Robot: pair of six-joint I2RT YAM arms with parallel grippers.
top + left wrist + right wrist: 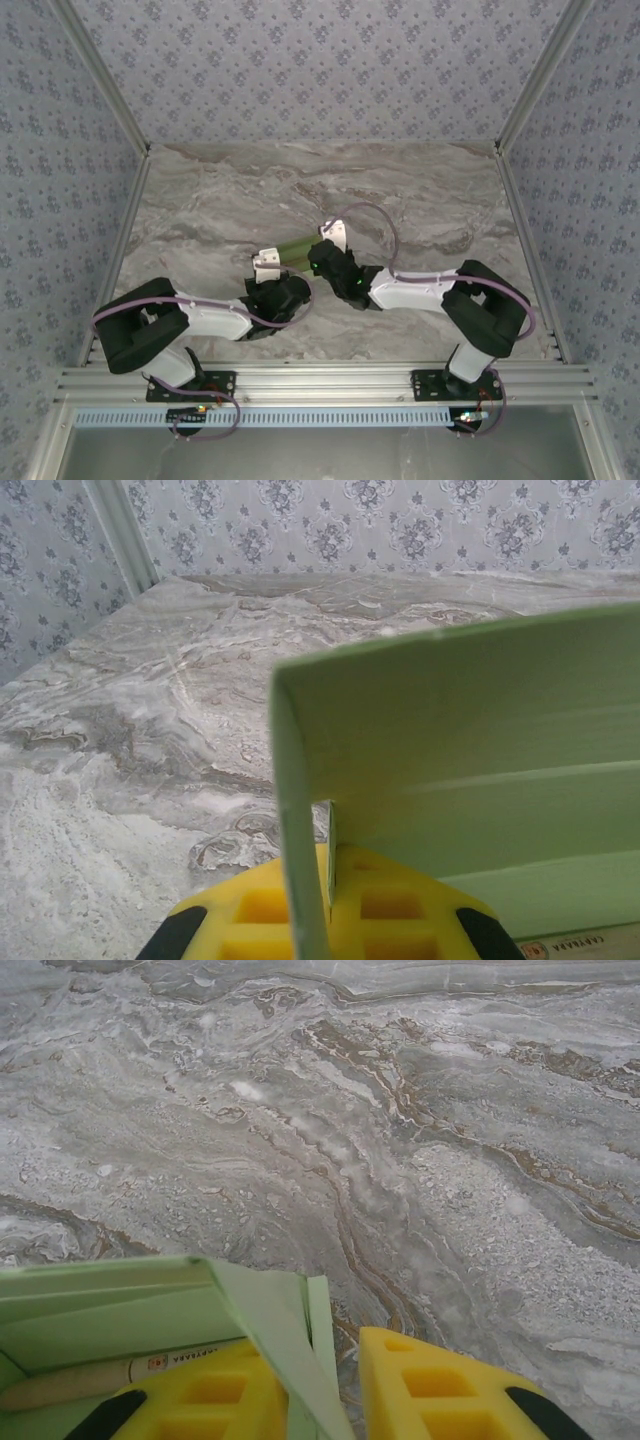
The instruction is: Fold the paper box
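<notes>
A pale lime-green thin card paper box (293,250), partly folded, sits just below the centre of the top view, held above the grey-brown marbled bench (300,180) between the ends of the two arms. The black-and-white left arm (215,318) reaches to it from the lower left, and the matching right arm (410,292) from the lower right. In the left wrist view the paper box (470,750) fills the right half of the frame as a broad green panel with a creased side wall turned toward the camera. That wall's lower edge runs down into the narrow slot between the yellow left fingers (250,910), which are pressed together on the card. At the bottom right corner of that view, a thin tan wooden stick (575,944) with small red print lies against the card. In the right wrist view the paper box (120,1310) takes up the lower left, with a green flap slanting down between the yellow right fingers (440,1390). The flap lies against the finger on the left of the frame. A strip of bare bench (400,1160) shows between the card and the other finger, so these fingers stand partly apart and are not clamped on it. The tan stick (80,1382) lies inside the folded card, just beside that left-hand finger.
</notes>
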